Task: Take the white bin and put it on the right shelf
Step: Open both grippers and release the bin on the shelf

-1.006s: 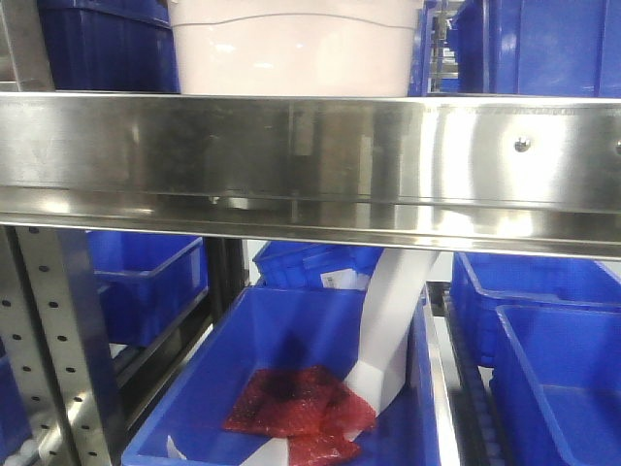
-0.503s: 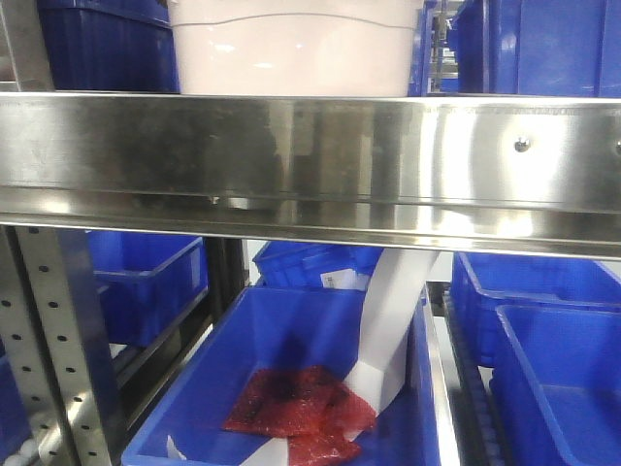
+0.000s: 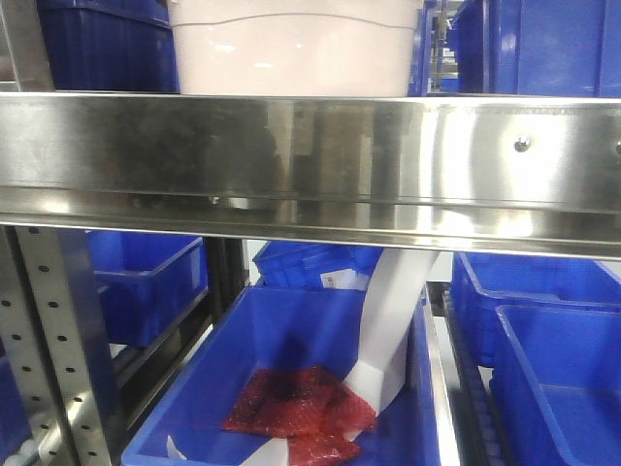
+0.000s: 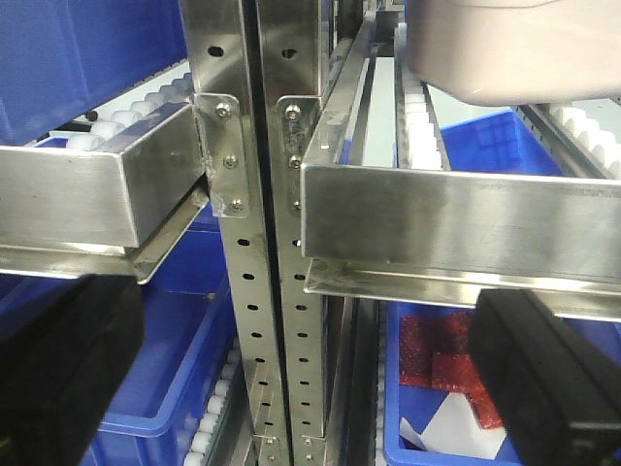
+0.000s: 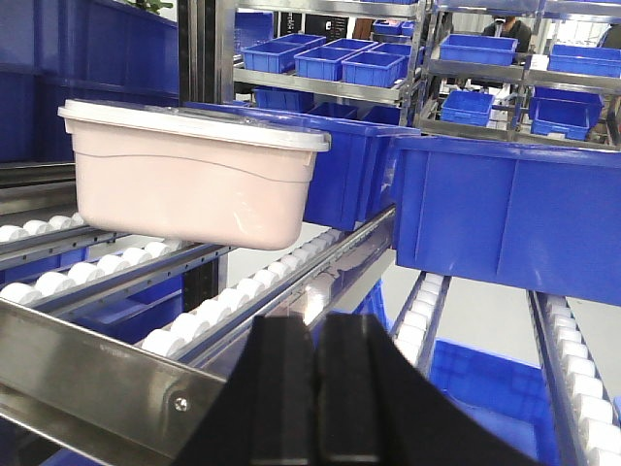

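Observation:
The white bin (image 3: 291, 49) stands on the right shelf behind its wide steel front beam (image 3: 310, 155), at the top centre of the front view. In the right wrist view the bin (image 5: 189, 184) rests on white rollers at the left, with its lid on. My right gripper (image 5: 315, 335) is shut and empty, below and to the right of the bin, apart from it. In the left wrist view the bin's underside (image 4: 514, 49) shows at the top right above the beam (image 4: 456, 214). My left gripper (image 4: 306, 388) is open wide and empty, facing the perforated uprights (image 4: 267, 291).
Blue crates (image 5: 505, 214) sit on the rollers to the right of the bin and behind it. Below the beam is a blue crate (image 3: 291, 349) holding red bubble wrap (image 3: 301, 403) and white paper. A second shelf bay (image 4: 87, 194) lies left of the uprights.
The bin has not moved. Only a dark reflection on the front beam has spread slightly.

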Controlling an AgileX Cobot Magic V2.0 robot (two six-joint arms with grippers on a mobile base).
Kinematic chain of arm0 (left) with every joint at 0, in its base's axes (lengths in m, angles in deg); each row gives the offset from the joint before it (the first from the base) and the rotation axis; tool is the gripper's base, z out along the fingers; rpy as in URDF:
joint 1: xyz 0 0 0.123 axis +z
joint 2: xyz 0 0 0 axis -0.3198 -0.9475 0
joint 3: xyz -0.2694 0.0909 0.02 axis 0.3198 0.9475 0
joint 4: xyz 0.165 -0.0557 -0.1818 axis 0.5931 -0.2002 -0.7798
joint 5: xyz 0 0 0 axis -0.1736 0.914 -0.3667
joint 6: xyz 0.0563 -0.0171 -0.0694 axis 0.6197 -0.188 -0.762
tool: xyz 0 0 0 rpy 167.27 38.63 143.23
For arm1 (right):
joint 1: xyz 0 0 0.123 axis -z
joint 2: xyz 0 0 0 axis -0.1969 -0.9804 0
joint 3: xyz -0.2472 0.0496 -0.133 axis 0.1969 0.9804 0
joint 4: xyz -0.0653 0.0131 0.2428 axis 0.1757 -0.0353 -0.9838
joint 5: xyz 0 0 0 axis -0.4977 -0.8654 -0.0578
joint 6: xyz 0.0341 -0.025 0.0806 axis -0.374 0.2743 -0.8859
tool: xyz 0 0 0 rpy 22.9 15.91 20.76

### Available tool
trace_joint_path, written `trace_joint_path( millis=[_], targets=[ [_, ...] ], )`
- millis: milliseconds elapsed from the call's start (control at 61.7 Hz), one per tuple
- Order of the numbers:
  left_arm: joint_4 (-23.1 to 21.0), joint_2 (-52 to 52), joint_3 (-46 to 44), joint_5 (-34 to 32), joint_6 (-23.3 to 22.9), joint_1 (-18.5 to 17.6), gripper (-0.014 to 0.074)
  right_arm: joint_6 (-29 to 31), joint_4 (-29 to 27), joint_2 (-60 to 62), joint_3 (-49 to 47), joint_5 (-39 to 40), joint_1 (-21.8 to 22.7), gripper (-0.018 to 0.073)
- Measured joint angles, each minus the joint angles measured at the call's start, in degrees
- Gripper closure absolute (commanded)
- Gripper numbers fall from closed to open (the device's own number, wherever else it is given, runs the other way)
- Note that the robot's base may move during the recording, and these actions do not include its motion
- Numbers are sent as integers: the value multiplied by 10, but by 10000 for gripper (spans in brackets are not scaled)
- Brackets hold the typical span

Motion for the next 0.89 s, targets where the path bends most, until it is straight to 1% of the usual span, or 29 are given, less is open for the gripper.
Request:
trace_joint_path(
  millis=[892],
  targets=[
    [-1,0,0,0,-1,0,715,0,0,0,0,0,0,491]
  ],
)
